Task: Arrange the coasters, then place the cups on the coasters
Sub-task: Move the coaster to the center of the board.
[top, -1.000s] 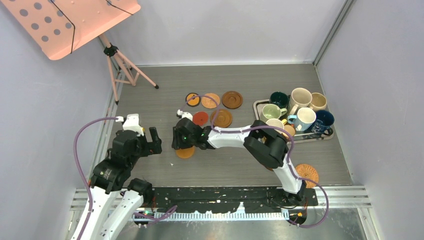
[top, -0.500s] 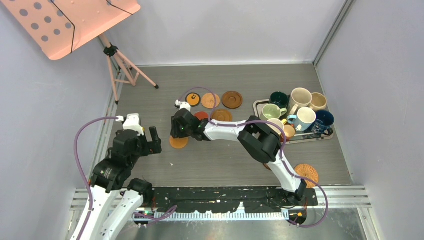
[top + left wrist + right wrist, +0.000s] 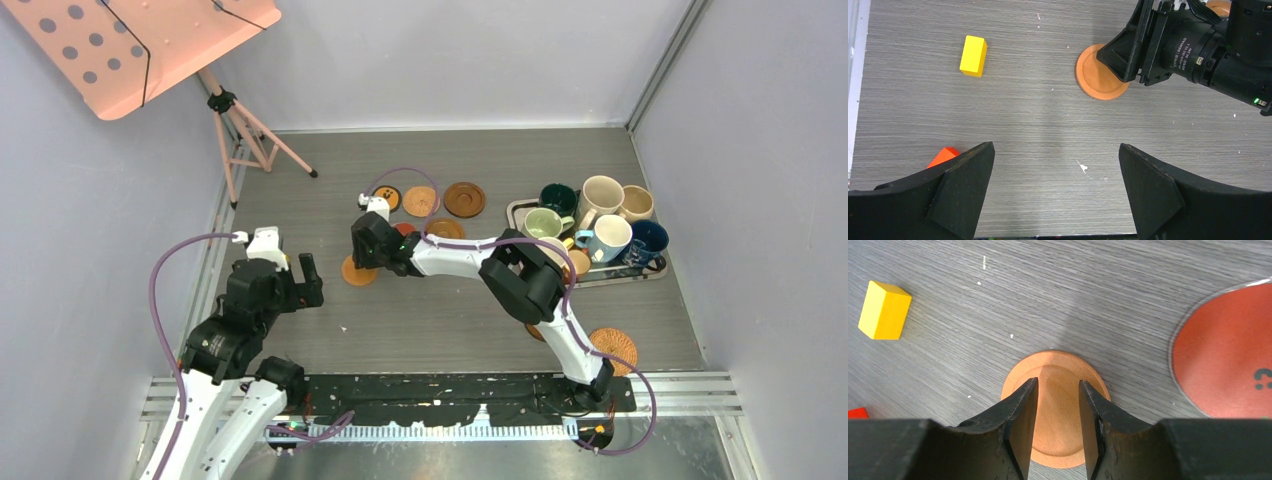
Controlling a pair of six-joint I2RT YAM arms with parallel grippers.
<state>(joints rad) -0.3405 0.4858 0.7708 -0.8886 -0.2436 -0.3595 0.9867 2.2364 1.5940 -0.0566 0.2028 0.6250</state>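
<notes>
Left fingers [image 3: 963,190] are spread wide over bare worktop [image 3: 1048,125], holding nothing. In the last second the orange-tan coaster [image 3: 352,272] slid with the right fingers [image 3: 1020,415] up toward the other coasters [image 3: 464,198], so it's still arranging and the cups [image 3: 602,192] wait in the tray [image 3: 513,208]. Only the right wrist view shows those fingers half open, tips over the coaster's middle, clamping nothing.

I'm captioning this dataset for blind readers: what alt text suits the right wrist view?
The right gripper, slightly open, sits over a plain orange-tan coaster lying on the grey table. A yellow block lies upper left, a red coaster at right.
</notes>
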